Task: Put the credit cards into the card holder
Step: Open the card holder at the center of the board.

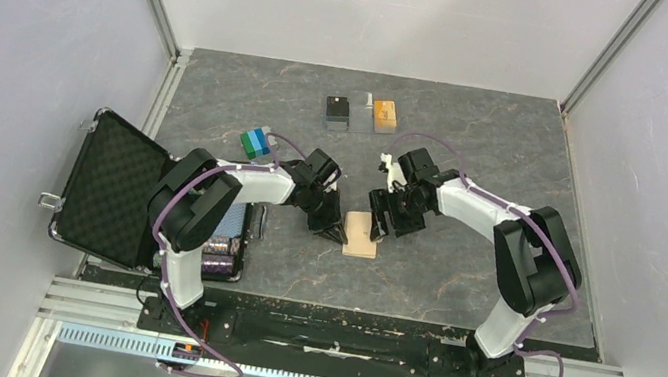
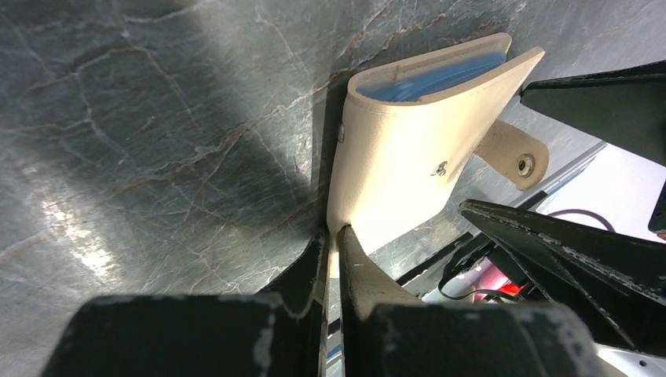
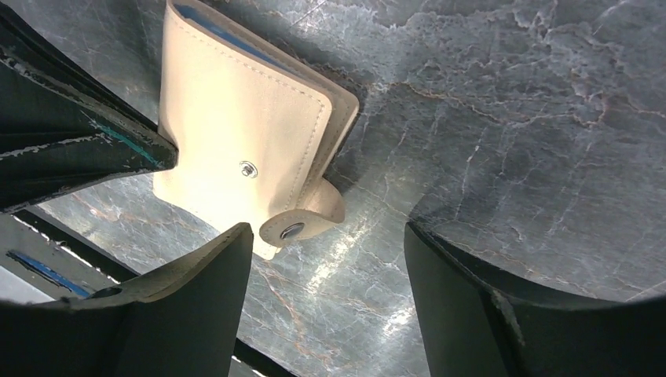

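At table centre, a little toward 6 o'clock: your flat tan leather-like bifold card holder point(image 1: 362, 237) is lying folded on the grey marbled table point(image 1: 496, 164), between your two grippers.
Card holder, open end: in the left wrist view, light-blue lining is showing between the two tan flaps.
Card holder, closure: the small rounded snap tab point(image 3: 302, 224) is hanging unfastened, and its stud is sitting apart from the stud on the holder's face.
Left gripper: your left gripper point(image 2: 334, 239) is reaching in from the holder's 9 o'clock. Its fingers are pressing together and pinching the holder's corner by the fold.
Pinched corner: you are not getting a clear enough look to tell whether it is riding off the table.
Right gripper: your right gripper point(image 1: 387, 225) is hovering at the holder's 1 o'clock with its jaws spread wide and gripping nothing.
Right fingertip: in the right wrist view, one fingertip point(image 3: 228, 251) is sitting just beside the tab, and you cannot tell whether they are touching.
Toward 12 o'clock: a small thick black box point(image 1: 337, 110) and a thick orange box point(image 1: 384, 114) are sitting near each other, well apart from the holder.
Toward 10 o'clock: a small green-and-blue block point(image 1: 256, 143) is resting beside your left arm.
Toward 9 o'clock: a big black foam-lined case point(image 1: 113, 184) is lying open at the table's edge.
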